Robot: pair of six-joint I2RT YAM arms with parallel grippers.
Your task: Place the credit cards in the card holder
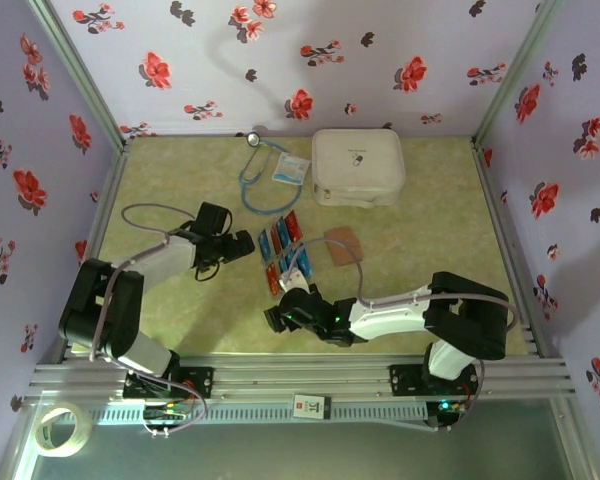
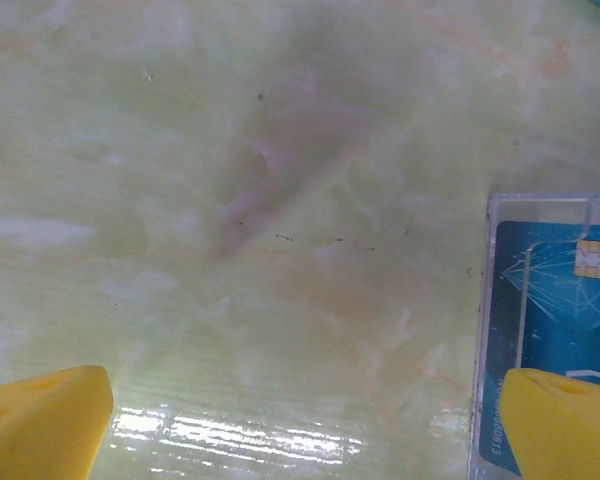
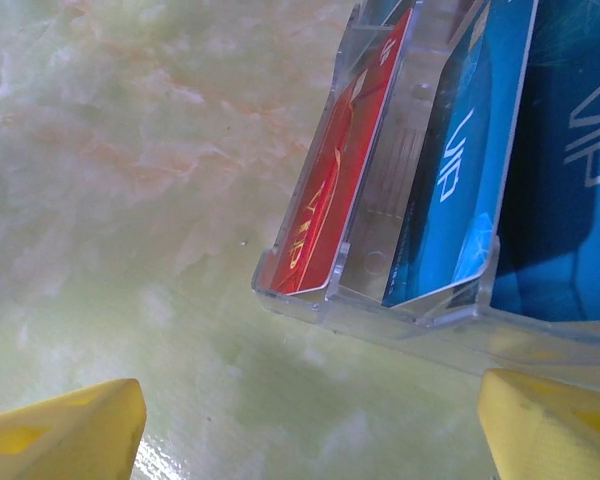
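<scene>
Several blue and red-orange credit cards (image 1: 280, 243) stand in a clear plastic tray (image 3: 380, 322) at mid-table. The tan-brown card holder (image 1: 342, 245) lies flat just right of the tray. My left gripper (image 1: 240, 244) sits at the tray's left side, open and holding nothing. Its wrist view has yellow fingertips (image 2: 42, 423) spread wide and a blue chip card (image 2: 552, 290) by the right finger. My right gripper (image 1: 278, 300) is at the tray's near end, open over bare table. Ahead of it are a red card (image 3: 332, 190) and a blue card (image 3: 462, 170) in slots.
A large white case (image 1: 357, 166) stands at the back. A stethoscope (image 1: 258, 172) and a white-and-blue packet (image 1: 291, 170) lie to its left. A tape roll (image 1: 60, 428) rests off the table at front left. Floral walls enclose the workspace.
</scene>
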